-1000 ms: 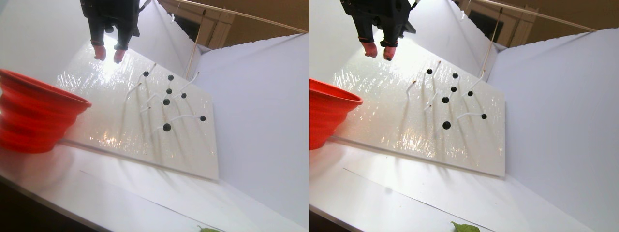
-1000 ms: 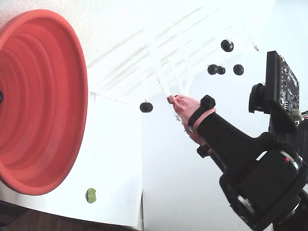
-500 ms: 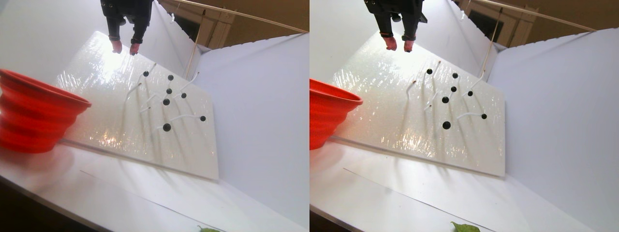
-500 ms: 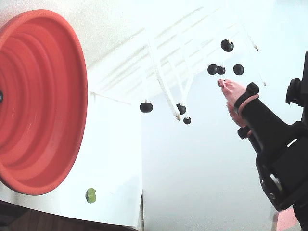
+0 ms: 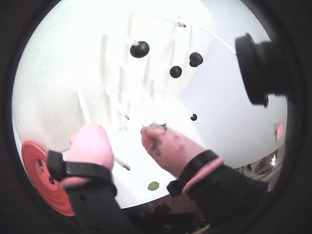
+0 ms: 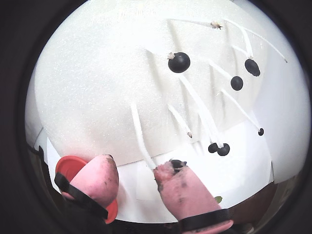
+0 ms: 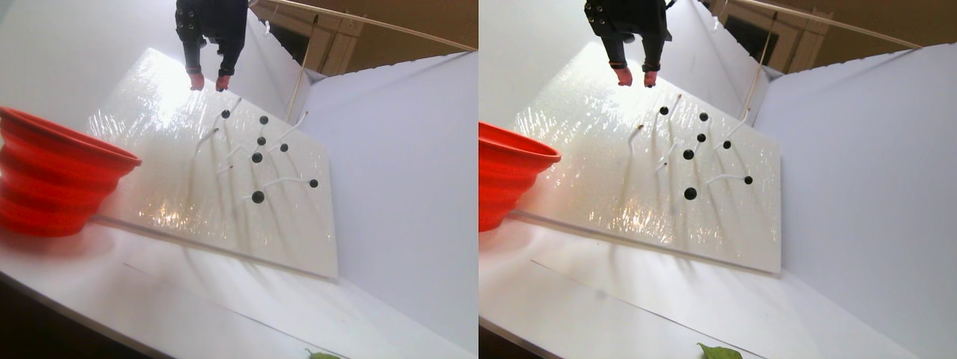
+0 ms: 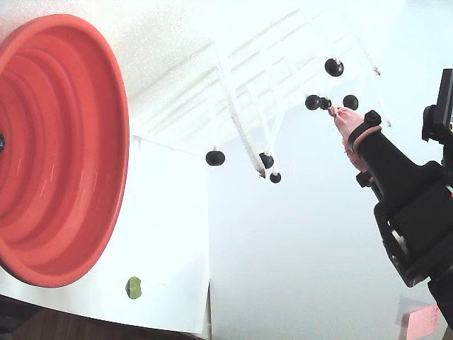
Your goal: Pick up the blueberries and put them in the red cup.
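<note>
Several blueberries [image 7: 257,158] hang as small black balls on thin white stalks over a glossy white board [image 7: 172,202]; they also show in the fixed view [image 8: 333,67] and in both wrist views [image 6: 179,62] [image 5: 140,48]. The red cup [image 7: 52,179] [image 8: 64,149] stands left of the board, its ringed inside facing the fixed camera. My gripper [image 7: 209,82] [image 8: 338,113] is open with nothing between its pink, dark-stained fingertips [image 6: 168,173]. It hovers at the board's far end, right beside the upper cluster of berries. The cup [image 5: 41,180] lies behind the left finger.
A small green lump [image 8: 134,287] [image 5: 153,185] lies on the white sheet near the cup. A pink note [image 8: 423,319] sits at the lower right of the fixed view. White walls close in the table, and a green leaf [image 7: 718,351] lies at the front edge.
The gripper has moved away from the cup's side toward the far end of the board, ending next to the upper berry cluster. It stayed open. The berries and the cup have not moved.
</note>
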